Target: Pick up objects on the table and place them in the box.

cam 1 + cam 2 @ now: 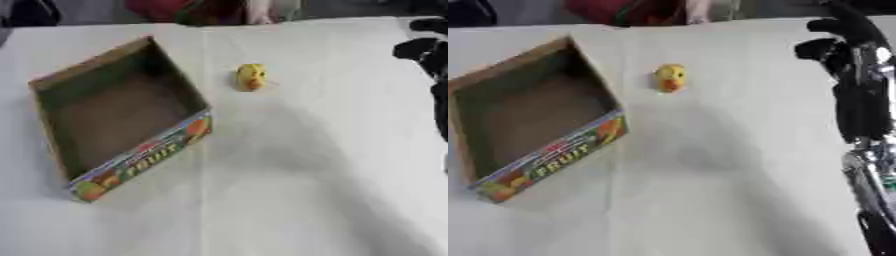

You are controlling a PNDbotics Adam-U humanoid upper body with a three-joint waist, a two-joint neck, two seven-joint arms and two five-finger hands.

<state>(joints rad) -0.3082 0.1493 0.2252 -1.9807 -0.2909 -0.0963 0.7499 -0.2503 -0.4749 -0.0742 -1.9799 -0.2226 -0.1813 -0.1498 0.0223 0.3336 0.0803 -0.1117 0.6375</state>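
One open, brown cardboard box (pixel 114 110) with a printed fruit label on its near wall, set askew on the left of the white-covered bench (pixel 306 190); nothing shows inside it. One small yellow rounded object with an orange patch (pixel 670 78), lying on the bench just right of the box's far corner, apart from it. One black right hand (pixel 837 42) on a black-and-silver arm, raised at the right edge, well apart from the yellow object; fingers (pixel 852 22) curled, holding nothing.
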